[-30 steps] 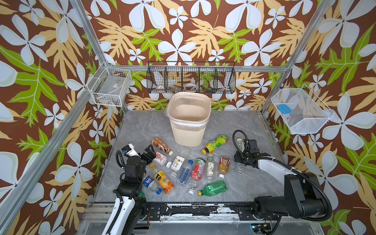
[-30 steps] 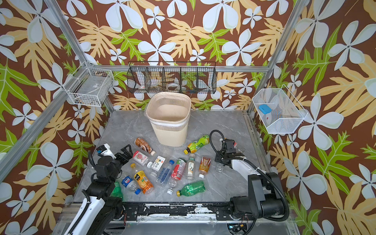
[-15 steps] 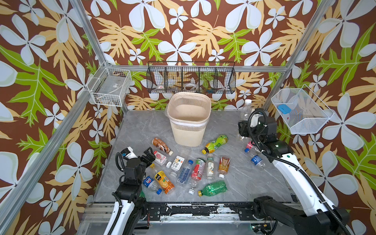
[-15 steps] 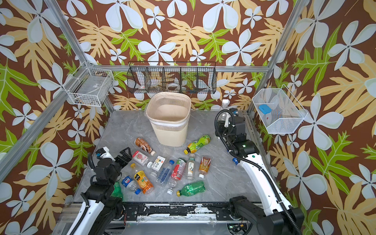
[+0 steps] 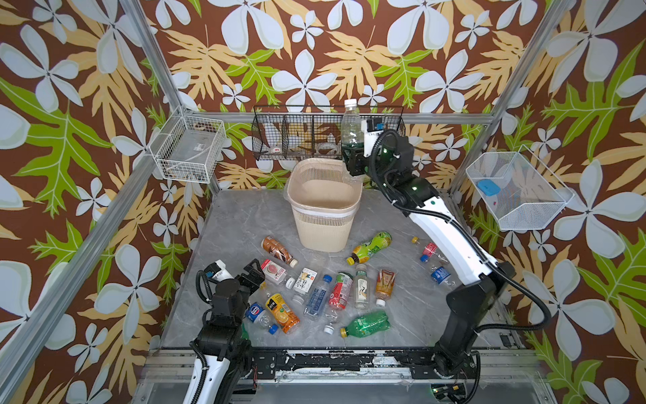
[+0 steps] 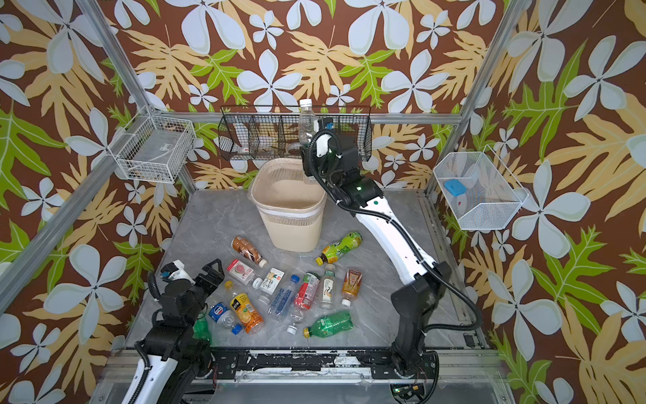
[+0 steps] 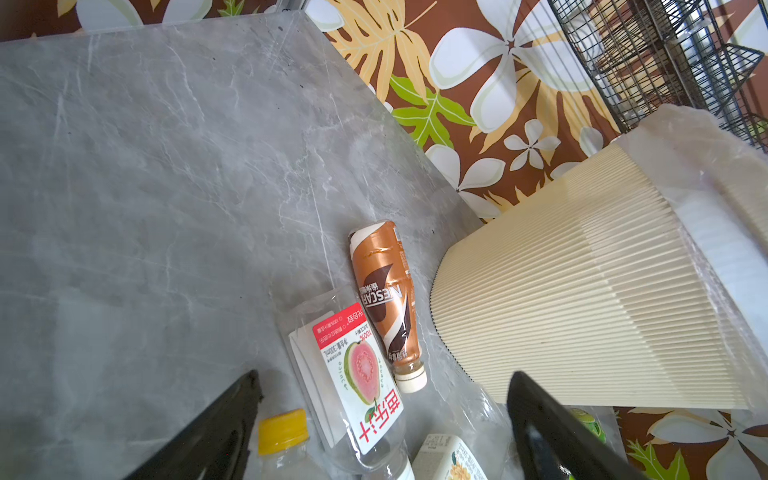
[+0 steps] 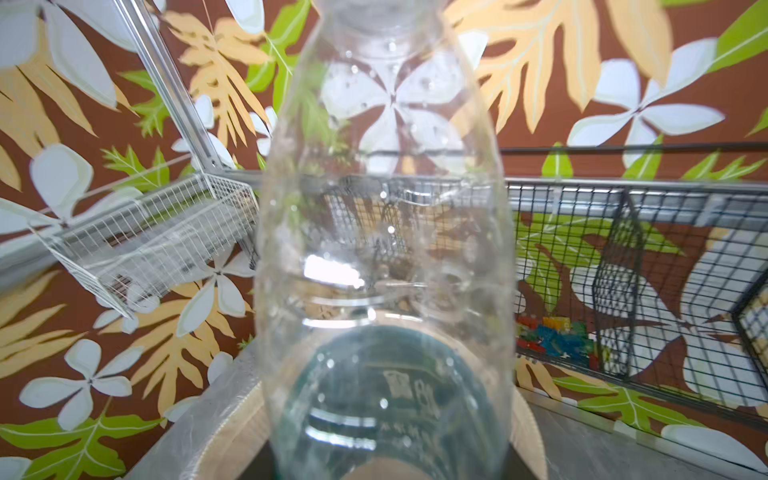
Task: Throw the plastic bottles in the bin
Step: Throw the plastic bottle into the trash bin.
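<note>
My right gripper [image 5: 353, 159] is shut on a clear plastic bottle [image 5: 350, 126] with a white cap, held upright above the far right rim of the beige bin [image 5: 323, 227]. The right wrist view is filled by this bottle [image 8: 382, 249], with the bin's rim [image 8: 224, 415] below it. Several more plastic bottles lie on the grey table in front of the bin, among them a brown one [image 5: 278, 250] and a guava-label one [image 7: 357, 374]. My left gripper [image 7: 384, 378] stands open above the table, to the left of the guava bottle, holding nothing; in a top view the left gripper [image 6: 209, 274] is at the near left.
A black wire basket [image 5: 328, 133] hangs on the back wall right behind the held bottle. White wire baskets hang at the left [image 5: 190, 154] and right [image 5: 517, 190]. Two small bottles [image 5: 437, 262] lie beside the right arm.
The right arm has lifted the clear bottle from the table's right side up and back to above the bin. The left gripper has barely shifted and stays open.
</note>
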Available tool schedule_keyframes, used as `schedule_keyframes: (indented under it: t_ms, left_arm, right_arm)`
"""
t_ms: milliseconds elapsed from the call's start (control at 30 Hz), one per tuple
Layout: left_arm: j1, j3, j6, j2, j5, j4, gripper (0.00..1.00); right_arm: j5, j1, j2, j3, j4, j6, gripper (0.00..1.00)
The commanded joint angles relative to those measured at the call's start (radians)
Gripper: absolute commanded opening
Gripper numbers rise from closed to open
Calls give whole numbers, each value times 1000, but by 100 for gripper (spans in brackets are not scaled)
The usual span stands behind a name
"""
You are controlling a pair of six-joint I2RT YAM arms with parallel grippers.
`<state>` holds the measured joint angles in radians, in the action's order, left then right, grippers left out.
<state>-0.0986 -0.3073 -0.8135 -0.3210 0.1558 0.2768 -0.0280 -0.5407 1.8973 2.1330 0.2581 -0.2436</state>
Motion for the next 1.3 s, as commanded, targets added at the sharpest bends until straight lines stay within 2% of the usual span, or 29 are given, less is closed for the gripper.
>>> schedule_keyframes:
  t_ms: [0,167,433,533,667,733,833,1033,1167,1267]
  left_arm:
    - [1,-4,-17,10,1,31,94]
    - [1,-6,-19,6,-8,38,94]
    - [0,-6,-22,-12,-19,40,94]
    - [1,-6,-30,-13,-25,45,93]
    - [0,-13,-34,-13,-21,65,93]
    - [0,-15,-41,-16,-18,71,92]
    - [1,-16,-51,-27,-18,75,91]
    - [1,-18,-77,-76,-25,87,89]
    - [1,-29,-87,-136,-40,89,86]
    - [2,-66,-87,-189,-76,136,81]
  right_arm:
    - [-72,-5,99,101,83,50,46]
    - [-69,-13,124,42,63,117,46]
    - [-62,-15,86,-75,15,129,49]
    - [-56,-14,82,-77,18,127,56]
    - [-43,-14,25,-99,-4,114,83]
    - [-31,-14,-31,-133,-24,105,90]
    - [-3,-13,-169,-265,-89,85,98]
    - [74,-10,-540,-766,-302,13,100]
    - [124,-4,-694,-988,-288,-39,99]
    - [135,9,-746,-1063,-233,-64,100]
